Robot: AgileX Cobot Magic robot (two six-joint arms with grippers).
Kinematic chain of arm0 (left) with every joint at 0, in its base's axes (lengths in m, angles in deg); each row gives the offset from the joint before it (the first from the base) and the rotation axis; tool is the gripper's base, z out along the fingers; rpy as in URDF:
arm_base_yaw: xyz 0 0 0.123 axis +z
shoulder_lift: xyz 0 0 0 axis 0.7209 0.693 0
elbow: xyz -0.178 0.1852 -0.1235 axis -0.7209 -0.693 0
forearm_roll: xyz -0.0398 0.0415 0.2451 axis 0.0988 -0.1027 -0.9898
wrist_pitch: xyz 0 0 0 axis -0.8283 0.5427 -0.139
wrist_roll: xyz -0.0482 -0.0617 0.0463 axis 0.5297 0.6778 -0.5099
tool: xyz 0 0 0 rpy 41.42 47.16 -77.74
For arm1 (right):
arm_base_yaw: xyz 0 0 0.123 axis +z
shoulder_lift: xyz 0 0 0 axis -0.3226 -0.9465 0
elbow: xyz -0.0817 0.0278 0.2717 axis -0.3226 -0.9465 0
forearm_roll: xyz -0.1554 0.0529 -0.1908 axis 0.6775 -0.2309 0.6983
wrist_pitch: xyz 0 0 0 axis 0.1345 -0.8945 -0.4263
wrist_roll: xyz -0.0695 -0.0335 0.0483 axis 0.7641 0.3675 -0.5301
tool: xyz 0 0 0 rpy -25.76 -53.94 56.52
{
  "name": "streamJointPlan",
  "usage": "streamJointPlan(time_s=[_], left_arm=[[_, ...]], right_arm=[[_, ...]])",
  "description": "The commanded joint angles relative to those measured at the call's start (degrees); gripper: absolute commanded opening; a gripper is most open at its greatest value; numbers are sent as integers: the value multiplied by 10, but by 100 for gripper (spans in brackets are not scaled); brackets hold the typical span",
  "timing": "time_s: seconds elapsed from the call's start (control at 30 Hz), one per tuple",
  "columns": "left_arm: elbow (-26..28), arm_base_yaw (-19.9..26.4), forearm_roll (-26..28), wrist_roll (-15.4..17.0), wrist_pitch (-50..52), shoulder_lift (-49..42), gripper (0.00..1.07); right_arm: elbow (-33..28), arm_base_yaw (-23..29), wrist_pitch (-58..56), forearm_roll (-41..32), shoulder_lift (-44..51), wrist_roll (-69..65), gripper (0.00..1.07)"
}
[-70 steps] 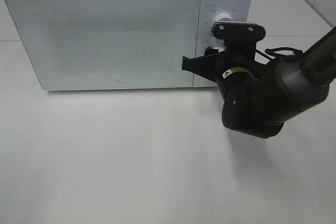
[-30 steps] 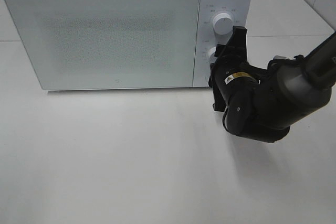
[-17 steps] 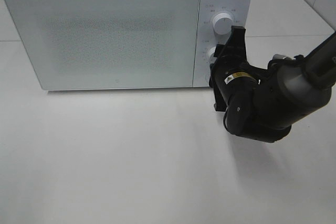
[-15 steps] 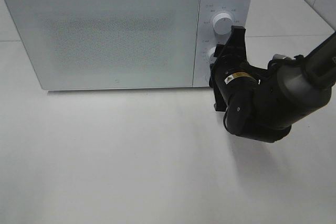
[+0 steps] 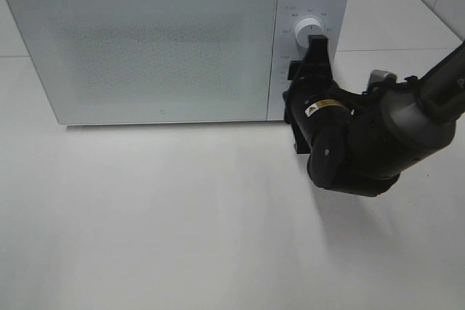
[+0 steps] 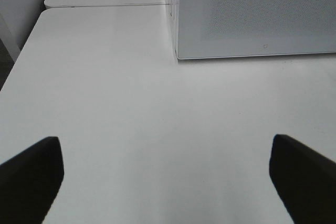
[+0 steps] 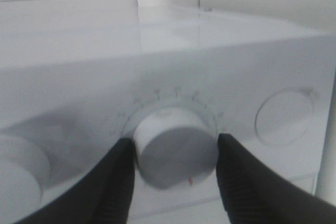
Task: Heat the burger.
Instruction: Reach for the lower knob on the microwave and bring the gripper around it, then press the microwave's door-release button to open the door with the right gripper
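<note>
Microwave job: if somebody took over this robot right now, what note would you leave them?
Left tool: open, holding nothing, hovering over the table near the microwave.
Right tool: closed on the microwave's lower knob, one finger on each side.
Burger: not visible in any view. The door is shut and frosted, so I cannot tell whether it is inside.
Done: door closed, knob gripped.
Left: finish setting the knob. Whether heating is running cannot be seen.
</note>
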Motion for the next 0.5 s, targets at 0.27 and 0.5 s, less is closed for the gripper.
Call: streamJointPlan(time_s=[0.27,0.5], left_arm=[[-1,-1,3,1,2,-13,100],[-1,-1,3,1,2,-13,100]], right_arm=[[23,2,15,49,7,44,70],[1,2,-4,62,25,60,71]])
